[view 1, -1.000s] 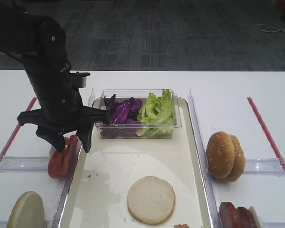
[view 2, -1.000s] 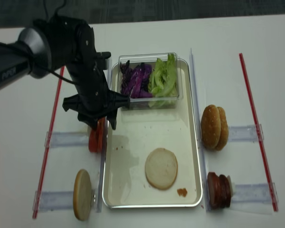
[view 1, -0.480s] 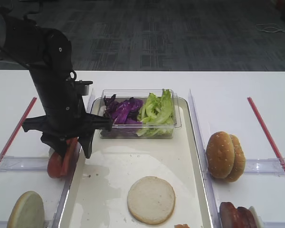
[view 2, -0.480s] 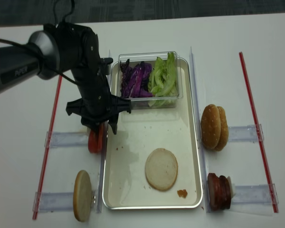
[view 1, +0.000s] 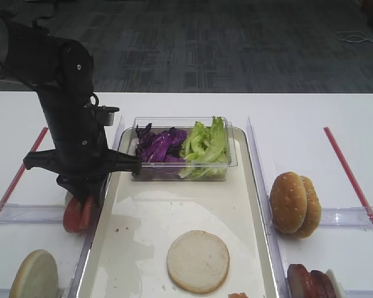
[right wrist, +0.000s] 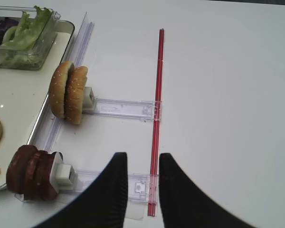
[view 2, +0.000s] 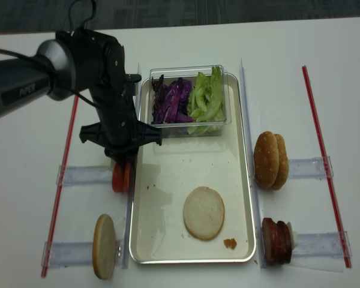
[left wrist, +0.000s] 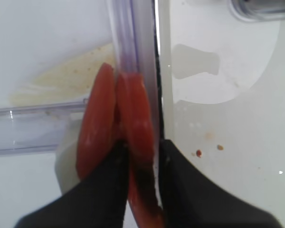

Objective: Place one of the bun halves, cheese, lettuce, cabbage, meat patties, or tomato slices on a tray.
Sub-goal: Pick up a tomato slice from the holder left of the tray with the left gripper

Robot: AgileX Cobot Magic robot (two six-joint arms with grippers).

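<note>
Two tomato slices point(view 1: 76, 215) point(view 2: 120, 178) stand on edge in a clear holder just left of the cream tray point(view 1: 174, 214) point(view 2: 168, 174). My left gripper point(view 1: 87, 200) point(view 2: 125, 167) point(left wrist: 142, 159) points straight down over them. In the left wrist view its jaws press both faces of the right-hand tomato slice point(left wrist: 135, 128), while the other slice point(left wrist: 95, 137) stays outside them. A pale bun half point(view 1: 198, 261) point(view 2: 203, 212) lies flat on the tray. My right gripper point(right wrist: 142, 164) hovers open and empty above the table right of the meat patties point(right wrist: 31, 172).
A clear box at the tray's far end holds purple cabbage point(view 1: 160, 146) and lettuce point(view 1: 205, 144). Sesame bun halves point(view 1: 294, 203) point(right wrist: 68, 92) and patties point(view 2: 277, 241) stand in holders right of the tray. Another bun half point(view 2: 104, 246) stands front left. Red strips point(right wrist: 156, 109) mark both sides.
The left gripper has sunk onto the tomato slices, and its jaws have gone from wide open to closed around the slice nearest the tray.
</note>
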